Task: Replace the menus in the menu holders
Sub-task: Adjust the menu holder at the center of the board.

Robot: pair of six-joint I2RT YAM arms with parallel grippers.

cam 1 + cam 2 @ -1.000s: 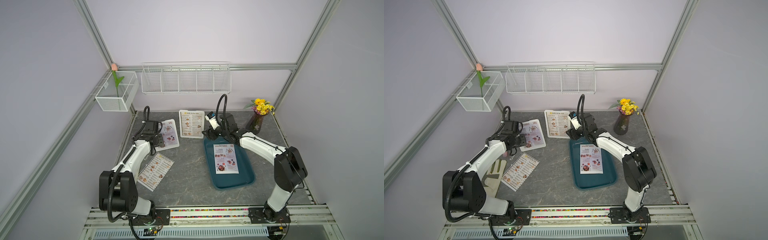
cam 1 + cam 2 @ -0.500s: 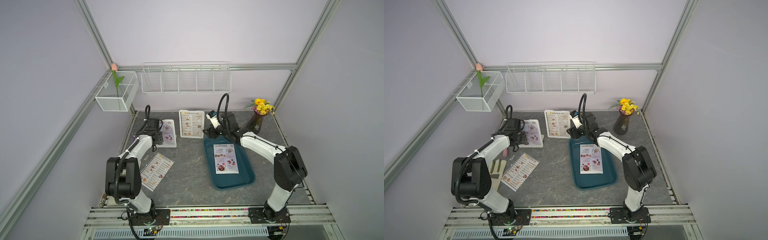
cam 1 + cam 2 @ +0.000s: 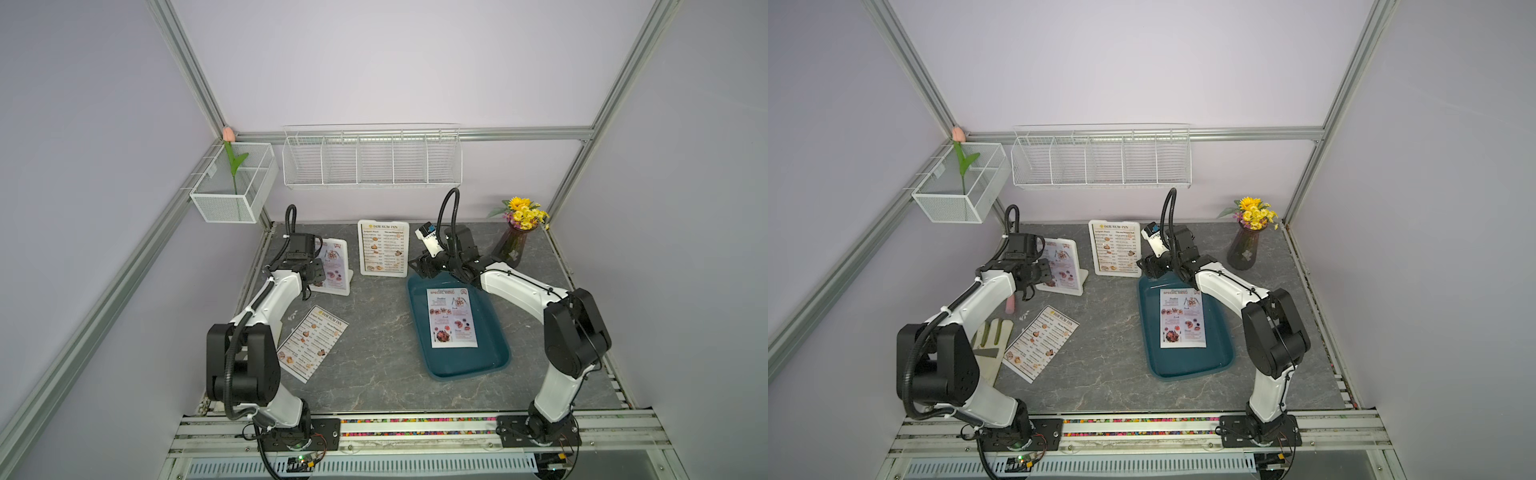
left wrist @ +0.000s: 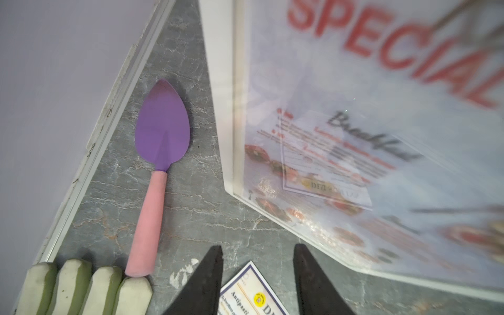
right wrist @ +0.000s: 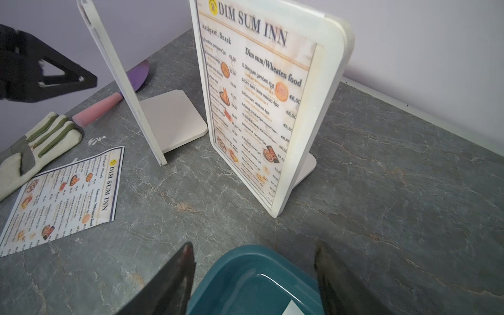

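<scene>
Two white menu holders stand at the back of the table. The left menu holder (image 3: 333,266) (image 4: 354,136) shows a red "SPECIAL MENU" sheet. The middle menu holder (image 3: 383,248) (image 5: 272,109) shows a "DIM SUM INN" sheet. A loose "DIM SUM INN" menu (image 3: 311,343) (image 5: 65,196) lies flat on the table. Another "SPECIAL MENU" sheet (image 3: 452,318) lies in the teal tray (image 3: 469,372). My left gripper (image 3: 314,272) (image 4: 257,249) hangs open beside the left holder, holding nothing. My right gripper (image 3: 422,266) (image 5: 253,245) is open and empty over the tray's far corner (image 5: 234,261).
A purple trowel with a pink handle (image 4: 161,128) and a striped glove (image 3: 990,345) lie by the left wall. A vase of yellow flowers (image 3: 513,245) stands at the back right. Wire baskets (image 3: 372,160) hang on the back wall.
The left menu holder has gone from leaning back to standing upright. My left arm swung in toward the wall and its gripper now sits beside the holder. The right arm barely moved.
</scene>
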